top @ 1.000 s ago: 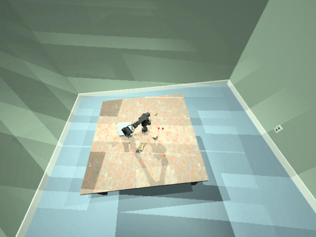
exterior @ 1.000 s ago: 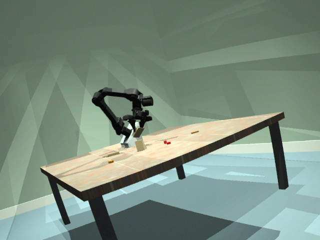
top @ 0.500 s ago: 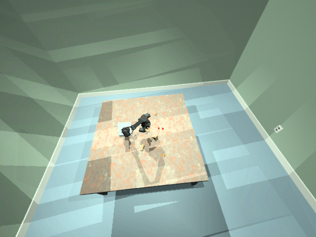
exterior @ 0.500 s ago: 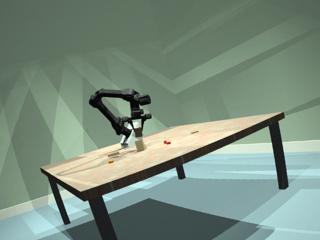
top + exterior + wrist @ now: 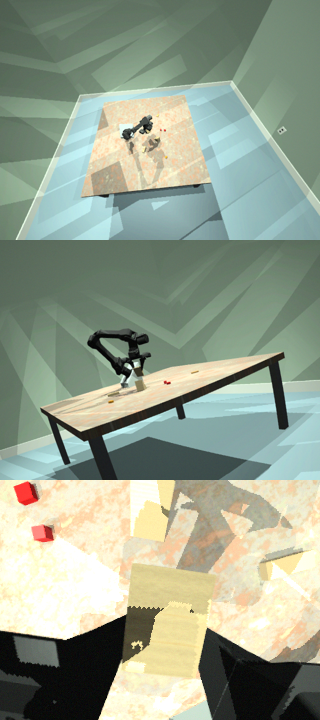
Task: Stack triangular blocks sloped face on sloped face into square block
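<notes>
A tan triangular block [image 5: 147, 131] [image 5: 138, 371] [image 5: 170, 595] is held between the fingers of my gripper [image 5: 146, 129] [image 5: 137, 368] [image 5: 162, 624], which is shut on it. It hangs tilted above the table. The other triangular block [image 5: 156, 138] [image 5: 140, 385] [image 5: 148, 525] stands on the table. In the exterior view it is below the held block, with a visible gap; in the wrist view it lies beyond the held block's far end. The two blocks are apart. The held block's underside and the direction of its slope are hard to tell.
Two red cubes [image 5: 164, 130] [image 5: 168, 383] [image 5: 42, 533] lie to one side. A tan flat piece [image 5: 143, 149] [image 5: 113, 394] [image 5: 282, 566] lies on the other side. A small orange piece [image 5: 166, 157] [image 5: 110, 401] and a yellow strip [image 5: 157, 115] [image 5: 194, 372] lie farther off.
</notes>
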### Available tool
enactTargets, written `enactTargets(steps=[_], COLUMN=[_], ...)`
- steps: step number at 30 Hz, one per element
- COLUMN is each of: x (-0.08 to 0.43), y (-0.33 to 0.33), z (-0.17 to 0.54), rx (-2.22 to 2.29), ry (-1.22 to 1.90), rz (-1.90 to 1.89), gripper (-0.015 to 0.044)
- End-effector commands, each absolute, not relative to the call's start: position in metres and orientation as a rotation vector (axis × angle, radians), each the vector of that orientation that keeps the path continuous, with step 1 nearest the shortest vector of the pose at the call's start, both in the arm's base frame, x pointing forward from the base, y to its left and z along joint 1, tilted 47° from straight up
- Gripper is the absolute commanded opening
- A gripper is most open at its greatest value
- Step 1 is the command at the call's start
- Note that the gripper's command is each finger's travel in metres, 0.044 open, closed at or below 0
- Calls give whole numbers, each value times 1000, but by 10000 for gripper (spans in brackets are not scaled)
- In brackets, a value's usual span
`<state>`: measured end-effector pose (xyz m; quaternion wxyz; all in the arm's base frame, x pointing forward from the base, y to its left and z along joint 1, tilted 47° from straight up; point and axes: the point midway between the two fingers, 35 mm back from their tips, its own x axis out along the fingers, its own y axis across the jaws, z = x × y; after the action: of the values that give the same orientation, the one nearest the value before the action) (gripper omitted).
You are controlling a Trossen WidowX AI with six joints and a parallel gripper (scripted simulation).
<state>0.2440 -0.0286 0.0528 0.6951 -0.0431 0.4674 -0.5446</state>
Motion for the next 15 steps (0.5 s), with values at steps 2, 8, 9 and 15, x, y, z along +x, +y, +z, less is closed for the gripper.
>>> enactTargets(steps=[2, 8, 9, 15], x=[245, 258, 261, 278], y=[-28, -24, -23, -18], z=[55, 64, 66, 78], rx=[-66, -66, -66, -66], ry=[1026, 1025, 1025, 1024], rz=[-1219, -1219, -1219, -1219], gripper=[0, 0, 0, 0])
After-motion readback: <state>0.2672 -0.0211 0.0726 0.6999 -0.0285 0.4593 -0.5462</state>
